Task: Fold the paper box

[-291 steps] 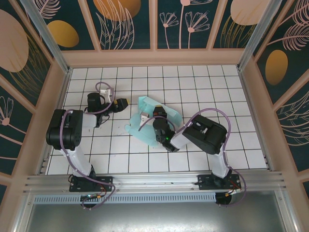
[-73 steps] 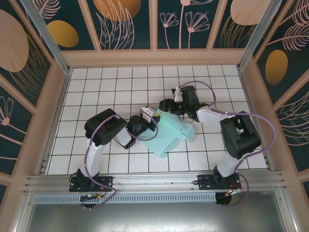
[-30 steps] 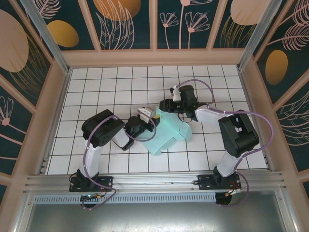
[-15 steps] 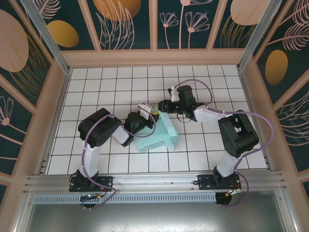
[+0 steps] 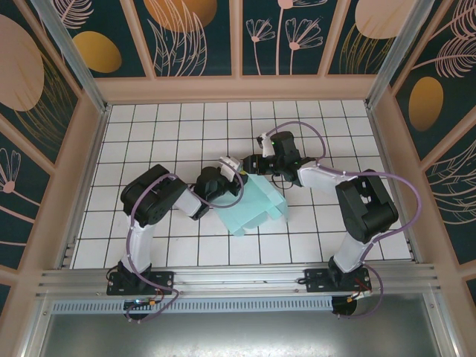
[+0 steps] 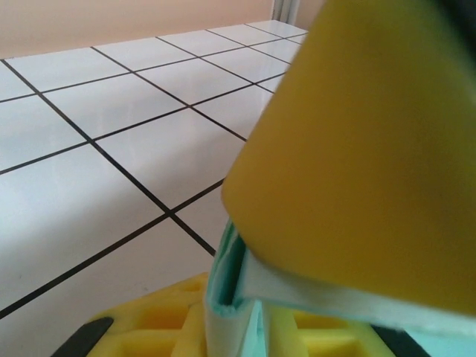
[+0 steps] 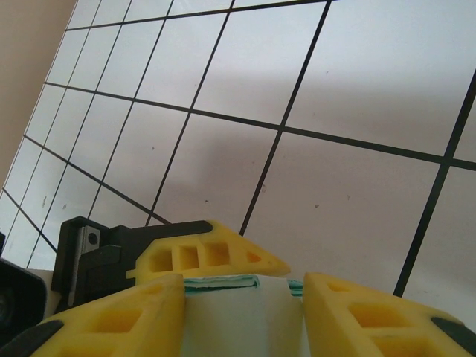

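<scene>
The paper box (image 5: 254,208), pale mint-blue card partly folded, lies on the tiles in the middle of the table. Both grippers meet at its far corner. My left gripper (image 5: 236,166) is shut on a doubled edge of the card (image 6: 225,327), pinched between its yellow fingers (image 6: 372,141). My right gripper (image 5: 251,164) comes in from the right, and its two yellow fingers press on either side of a folded strip of the box (image 7: 242,320). In the right wrist view, a fingertip of the left gripper (image 7: 208,253) sits just behind that strip.
The white tiled floor (image 5: 178,134) is ringed by peach walls (image 5: 238,89) at the back and sides. An aluminium rail (image 5: 238,279) runs along the near edge above both arm bases. Free tiles lie left, right and behind the box.
Over the last second the box has swung and shifted to the right, its long end now pointing toward the near side, slightly right. The left gripper moved right with it, closer to the right gripper.
</scene>
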Tool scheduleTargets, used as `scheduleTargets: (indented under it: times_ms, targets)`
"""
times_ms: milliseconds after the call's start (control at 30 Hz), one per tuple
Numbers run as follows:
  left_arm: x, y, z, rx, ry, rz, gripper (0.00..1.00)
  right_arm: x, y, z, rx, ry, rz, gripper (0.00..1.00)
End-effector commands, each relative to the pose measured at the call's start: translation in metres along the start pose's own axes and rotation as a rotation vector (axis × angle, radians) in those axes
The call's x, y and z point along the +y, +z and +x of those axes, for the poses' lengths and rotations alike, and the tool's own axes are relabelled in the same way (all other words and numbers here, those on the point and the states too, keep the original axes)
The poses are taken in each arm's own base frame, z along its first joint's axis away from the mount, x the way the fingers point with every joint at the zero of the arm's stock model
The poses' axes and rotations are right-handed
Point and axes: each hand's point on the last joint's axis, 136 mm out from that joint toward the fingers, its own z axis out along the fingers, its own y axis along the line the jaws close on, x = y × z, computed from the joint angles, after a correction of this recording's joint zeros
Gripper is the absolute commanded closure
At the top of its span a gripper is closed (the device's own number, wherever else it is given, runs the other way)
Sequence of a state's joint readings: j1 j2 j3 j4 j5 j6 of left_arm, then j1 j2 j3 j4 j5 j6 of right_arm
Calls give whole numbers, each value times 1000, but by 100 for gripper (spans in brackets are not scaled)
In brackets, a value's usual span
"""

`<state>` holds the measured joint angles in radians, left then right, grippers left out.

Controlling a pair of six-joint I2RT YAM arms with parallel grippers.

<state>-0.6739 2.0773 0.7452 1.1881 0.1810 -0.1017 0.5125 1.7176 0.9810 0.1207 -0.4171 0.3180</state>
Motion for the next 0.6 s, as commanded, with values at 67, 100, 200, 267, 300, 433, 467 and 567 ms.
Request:
scheduleTargets:
  times_ms: [67,100,200,267,300,433,467,567]
  targets:
    - [-4,7,6,15,18,42,90,-33,7,55,179,41,131,55]
    - [-5,6,6,15,16,45,93,-33,6,55,178,41,131,55]
    - [-6,6,8,15,10,53,100,-28,6,50,166,48,112,55]
    - [-7,6,9,14,11,56,100,-18,4,43,149,55,77,55]
    - [-7,6,9,13,12,57,100,-14,2,39,135,58,61,54]
    - [-5,4,10,6,20,46,100,1,-8,17,56,83,-2,47]
    - [-5,4,9,3,23,46,100,3,-11,13,40,100,-20,46]
    - [-5,2,11,-3,27,41,100,4,-12,12,36,150,-53,44]
